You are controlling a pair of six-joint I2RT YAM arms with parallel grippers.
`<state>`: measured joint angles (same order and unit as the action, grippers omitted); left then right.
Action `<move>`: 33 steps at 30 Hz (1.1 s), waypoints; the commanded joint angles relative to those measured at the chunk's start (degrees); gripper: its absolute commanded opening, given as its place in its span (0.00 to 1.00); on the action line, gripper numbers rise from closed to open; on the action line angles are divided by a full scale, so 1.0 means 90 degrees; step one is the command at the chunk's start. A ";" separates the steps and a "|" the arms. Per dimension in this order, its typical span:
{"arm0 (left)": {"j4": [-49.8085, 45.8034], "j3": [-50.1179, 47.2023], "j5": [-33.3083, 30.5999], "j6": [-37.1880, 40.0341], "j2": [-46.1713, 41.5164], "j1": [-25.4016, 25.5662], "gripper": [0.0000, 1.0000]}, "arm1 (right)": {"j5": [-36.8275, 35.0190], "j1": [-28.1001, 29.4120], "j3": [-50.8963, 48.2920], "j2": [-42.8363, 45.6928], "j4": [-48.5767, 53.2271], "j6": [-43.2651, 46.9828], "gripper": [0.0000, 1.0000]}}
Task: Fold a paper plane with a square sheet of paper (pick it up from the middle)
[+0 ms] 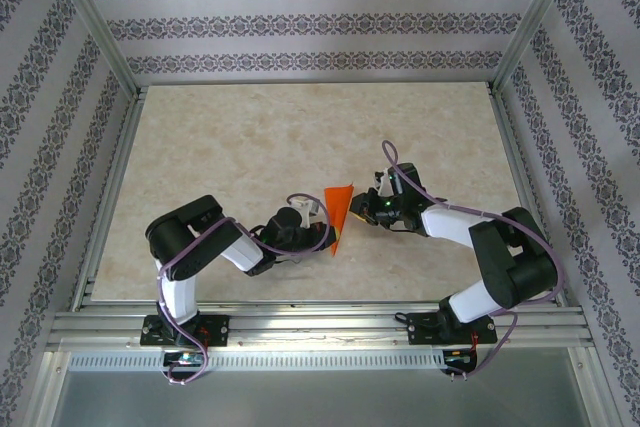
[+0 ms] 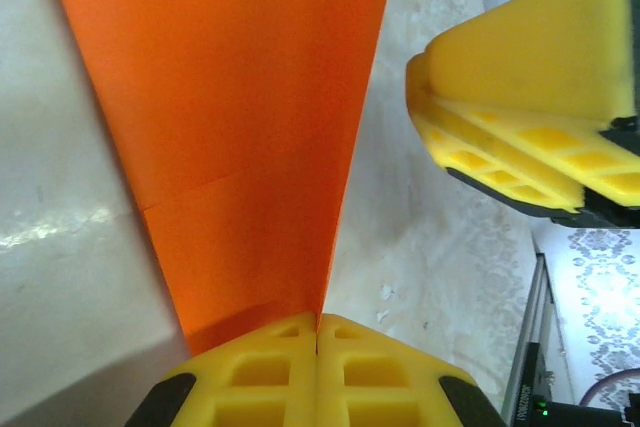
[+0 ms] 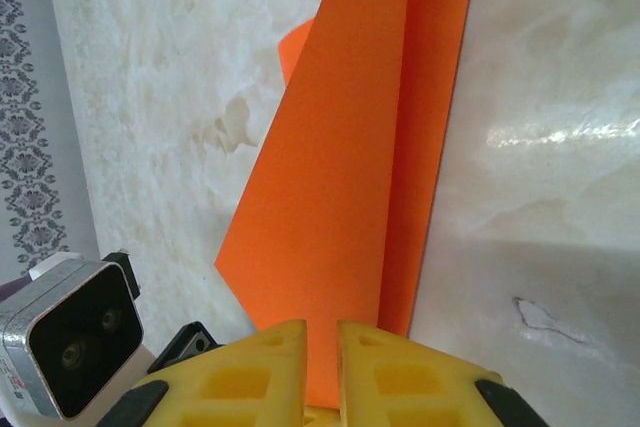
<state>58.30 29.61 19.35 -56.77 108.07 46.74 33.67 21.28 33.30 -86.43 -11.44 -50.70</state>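
paper plane (image 1: 340, 215) at mid-table; left gripper (image 2: 317, 319) pressed together on its tip; right gripper (image 3: 322, 332) nearly together round the wide end, pinch uncertain; best pinched squarely on the crease, layers aligned

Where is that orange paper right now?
In the top view the folded orange paper sits mid-table between the two grippers. The left gripper pinches its pointed near end, and the right gripper is at its right edge.

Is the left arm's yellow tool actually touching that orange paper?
Touching. In the left wrist view the left tool is shut, and the orange paper runs straight into its closed seam, with no gap showing.
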 commanded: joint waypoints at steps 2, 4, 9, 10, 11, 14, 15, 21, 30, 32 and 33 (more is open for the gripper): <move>0.0555 -0.0010 0.0127 -0.0232 0.0102 -0.0086 0.00 | -0.0177 0.0058 -0.0207 0.0131 -0.0553 0.0193 0.16; 0.0655 -0.0030 0.0110 -0.0343 0.0145 -0.0095 0.00 | -0.0141 0.0058 -0.0262 0.0132 -0.0723 0.0165 0.16; 0.0807 -0.0067 0.0083 -0.0673 0.0284 -0.0115 0.00 | 0.0202 0.0058 -0.0262 -0.0009 -0.1010 0.0035 0.16; 0.0816 -0.0067 0.0101 -0.0683 0.0305 -0.0115 0.00 | 0.0268 0.0059 -0.0260 -0.0048 -0.1086 0.0002 0.16; 0.0802 -0.0067 0.0110 -0.0714 0.0327 -0.0115 0.00 | 0.0358 0.0058 -0.0252 -0.0095 -0.1203 -0.0035 0.15; 0.0944 -0.0121 0.0053 -0.0863 0.0380 -0.0123 0.00 | 0.0609 0.0095 -0.0179 -0.0249 -0.1394 -0.0053 0.14; 0.1014 -0.0142 0.0033 -0.0902 0.0400 -0.0125 0.00 | 0.0656 0.0116 -0.0134 -0.0318 -0.1385 -0.0027 0.14; 0.1023 -0.0197 -0.0017 -0.1079 0.0433 -0.0128 0.00 | 0.0722 0.0146 -0.0040 -0.0629 -0.1478 -0.0090 0.14; 0.1106 -0.0344 -0.0151 -0.1379 0.0498 -0.0125 0.00 | 0.0806 0.0155 0.0086 -0.0768 -0.1441 0.0018 0.14; 0.1078 -0.0316 -0.0132 -0.1402 0.0518 -0.0125 0.00 | 0.0856 0.0155 0.0118 -0.0858 -0.1470 0.0009 0.14; 0.1099 -0.0316 -0.0129 -0.1422 0.0530 -0.0125 0.00 | 0.0875 0.0155 0.0137 -0.0898 -0.1482 0.0003 0.14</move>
<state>67.42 27.64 18.85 -68.25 110.98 46.37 39.90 22.02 33.26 -93.03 -23.20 -51.05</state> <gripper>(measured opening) 0.063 0.141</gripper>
